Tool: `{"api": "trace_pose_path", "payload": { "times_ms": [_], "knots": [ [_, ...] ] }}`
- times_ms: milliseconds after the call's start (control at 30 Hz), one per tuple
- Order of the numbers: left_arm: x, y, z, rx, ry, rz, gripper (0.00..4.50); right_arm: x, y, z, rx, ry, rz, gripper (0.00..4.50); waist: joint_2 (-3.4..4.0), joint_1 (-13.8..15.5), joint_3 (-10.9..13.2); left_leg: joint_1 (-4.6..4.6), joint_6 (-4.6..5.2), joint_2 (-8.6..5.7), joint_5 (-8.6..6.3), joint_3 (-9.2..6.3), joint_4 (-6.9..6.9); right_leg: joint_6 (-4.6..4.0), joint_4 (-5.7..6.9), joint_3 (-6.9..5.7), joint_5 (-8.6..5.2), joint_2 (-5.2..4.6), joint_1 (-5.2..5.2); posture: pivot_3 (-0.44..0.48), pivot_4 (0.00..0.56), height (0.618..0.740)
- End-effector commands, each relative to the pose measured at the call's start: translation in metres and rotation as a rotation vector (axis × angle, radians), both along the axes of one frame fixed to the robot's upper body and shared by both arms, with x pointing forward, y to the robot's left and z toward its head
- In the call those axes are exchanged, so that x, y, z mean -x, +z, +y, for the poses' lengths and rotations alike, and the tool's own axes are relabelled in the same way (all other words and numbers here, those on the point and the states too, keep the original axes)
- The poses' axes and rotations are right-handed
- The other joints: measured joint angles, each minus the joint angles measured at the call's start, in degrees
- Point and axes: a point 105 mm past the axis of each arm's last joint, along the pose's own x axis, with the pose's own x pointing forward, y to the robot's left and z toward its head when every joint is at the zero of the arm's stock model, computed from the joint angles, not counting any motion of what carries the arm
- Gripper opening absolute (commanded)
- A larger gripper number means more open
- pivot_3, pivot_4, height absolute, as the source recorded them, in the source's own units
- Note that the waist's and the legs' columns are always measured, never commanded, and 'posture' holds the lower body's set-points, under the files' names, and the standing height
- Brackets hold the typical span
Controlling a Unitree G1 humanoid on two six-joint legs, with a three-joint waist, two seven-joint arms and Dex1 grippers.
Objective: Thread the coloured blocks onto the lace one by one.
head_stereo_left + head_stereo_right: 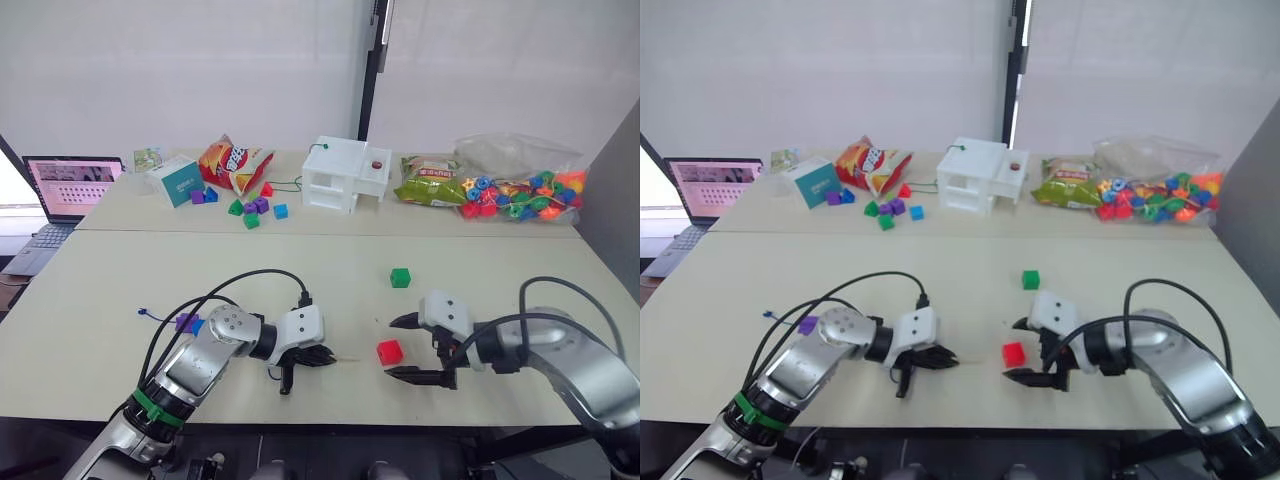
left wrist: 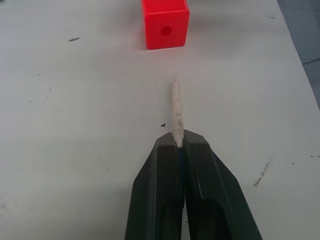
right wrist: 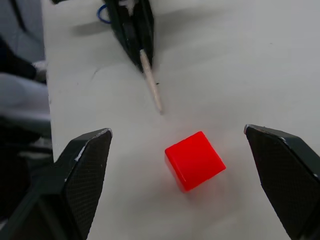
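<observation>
Lower centre-left: left tool (image 1: 318,357) clamped on the lace (image 2: 176,107), pale tip aimed rightward at the red block (image 1: 390,351), hole facing it, small gap between. Right tool (image 1: 412,348) spread wide, straddling that block, not touching. Green block (image 1: 400,277) sits above on bare tabletop (image 1: 480,270)

The left pincer (image 2: 181,142) is clamped on the pale stiff tip of the lace (image 2: 176,107), which juts out past the black fingers (image 2: 157,200) toward twelve o'clock. Ahead of the tip, apart from it, a red block (image 2: 165,22) sits on the pale bench (image 2: 75,125), its hole facing the tip.
</observation>
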Motion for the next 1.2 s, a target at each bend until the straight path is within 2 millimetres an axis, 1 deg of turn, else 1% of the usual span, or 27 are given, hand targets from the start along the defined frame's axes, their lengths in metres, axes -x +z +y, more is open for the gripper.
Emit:
{"api": "trace_pose_path", "payload": {
  "times_ms": [33,167,200,267,433,500,600,700,800,1000,1200],
  "knots": [
    [0.003,0.012,-0.004,0.019,-0.015,-0.029,0.0,-0.012,-0.008,-0.007,0.068,0.109,-0.026,4.47,0.0,0.13,0.0,-0.01,0.0,-0.02,0.0,0.01,0.01,0.01,-0.01,0.0,0.0,-0.02,0.0,0.0,0.15,0.74],
    [0.005,0.014,-0.007,0.021,-0.011,-0.03,0.0,-0.023,-0.011,-0.007,0.05,0.145,-0.027,4.47,-0.01,0.36,0.01,-0.06,0.02,-0.04,-0.01,0.0,0.03,0.02,0.0,0.01,0.01,-0.07,-0.02,0.0,0.15,0.74],
    [0.006,0.015,-0.007,0.021,-0.01,-0.03,0.0,-0.025,-0.013,-0.008,0.046,0.148,-0.028,4.24,-0.01,0.41,0.01,-0.05,0.02,-0.03,-0.01,0.0,0.03,0.02,0.0,0.02,0.01,-0.08,-0.02,0.0,0.15,0.74],
    [0.007,0.016,-0.007,0.02,-0.008,-0.03,0.0,-0.028,-0.015,-0.009,0.04,0.146,-0.029,3.63,-0.01,0.54,0.01,-0.05,0.01,-0.04,-0.01,0.0,0.02,0.02,0.0,0.02,0.02,-0.08,-0.02,0.0,0.15,0.74],
    [0.007,0.02,-0.009,0.012,-0.006,-0.034,0.0,-0.029,-0.022,-0.009,0.007,0.12,-0.021,1.91,0.0,0.83,0.01,-0.05,0.01,-0.04,-0.01,0.0,0.03,0.02,0.01,0.03,0.02,-0.11,-0.02,0.0,0.15,0.74],
    [0.005,0.024,-0.013,0.025,-0.001,-0.032,0.0,-0.028,-0.023,-0.007,-0.012,0.101,-0.028,1.22,0.0,0.94,0.01,-0.05,0.01,-0.04,-0.01,-0.01,0.03,0.02,0.02,0.03,0.02,-0.12,-0.02,0.0,0.15,0.74],
    [0.004,0.027,-0.017,0.036,0.0,-0.028,0.0,-0.027,-0.023,-0.002,-0.035,0.076,-0.035,1.19,-0.01,0.92,0.01,-0.04,0.0,-0.04,-0.01,-0.01,0.04,0.03,0.04,0.03,0.02,-0.12,-0.01,0.0,0.15,0.74],
    [0.002,0.023,-0.021,0.017,0.002,-0.028,0.0,-0.022,-0.023,0.006,-0.062,0.059,-0.039,1.19,0.0,0.87,0.0,-0.01,0.0,-0.03,-0.02,-0.03,0.02,0.02,0.08,0.03,0.02,-0.1,-0.01,0.0,0.15,0.74],
    [0.0,0.02,-0.023,0.006,0.001,-0.032,0.0,-0.019,-0.023,0.009,-0.075,0.041,-0.042,1.19,0.0,0.79,0.0,-0.01,0.0,-0.03,-0.01,-0.02,0.01,0.02,0.09,0.05,0.02,-0.09,-0.03,0.0,0.15,0.74],
    [-0.002,0.02,-0.025,0.007,-0.006,-0.037,0.0,-0.015,-0.024,0.012,-0.075,0.035,-0.037,1.19,0.0,0.87,0.0,-0.02,0.0,-0.05,-0.01,-0.02,0.02,0.02,0.08,0.05,0.02,-0.11,-0.03,0.0,0.15,0.74],
    [-0.004,0.016,-0.023,-0.01,0.003,-0.037,0.0,-0.014,-0.023,0.014,-0.077,0.035,-0.036,1.19,-0.01,0.94,0.0,-0.03,0.0,-0.06,-0.01,-0.02,0.03,0.03,0.07,0.04,0.02,-0.11,-0.03,0.0,0.15,0.74]
  ]
}}
